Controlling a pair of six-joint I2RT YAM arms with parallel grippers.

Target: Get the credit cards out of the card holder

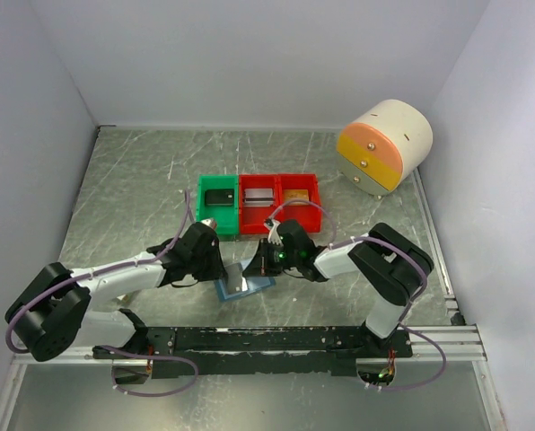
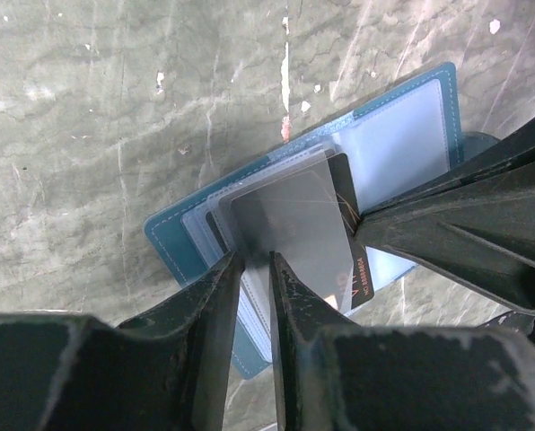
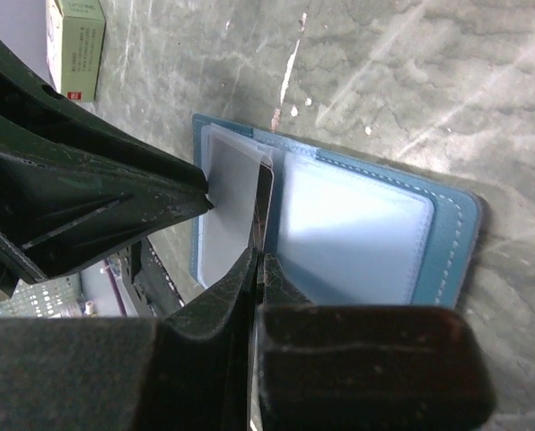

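The slate-blue card holder (image 1: 226, 290) lies open on the table between my two grippers, its light-blue inside and clear sleeves up (image 2: 402, 148) (image 3: 357, 224). A dark grey credit card (image 2: 294, 224) sticks halfway out of a sleeve; a second dark card with pale print (image 2: 361, 280) shows under it. My left gripper (image 1: 221, 267) (image 2: 254, 262) is slightly open at the near edge of the holder's clear sleeves. My right gripper (image 1: 260, 262) (image 3: 260, 256) is shut on the card's edge, seen edge-on (image 3: 266, 193).
A green bin (image 1: 201, 208) and two red bins (image 1: 243, 215) (image 1: 316, 205) stand just behind the holder, each with a card-like item inside. A cream-and-orange drawer unit (image 1: 384, 144) sits at the back right. A cream-and-red small box (image 3: 79, 40) lies nearby.
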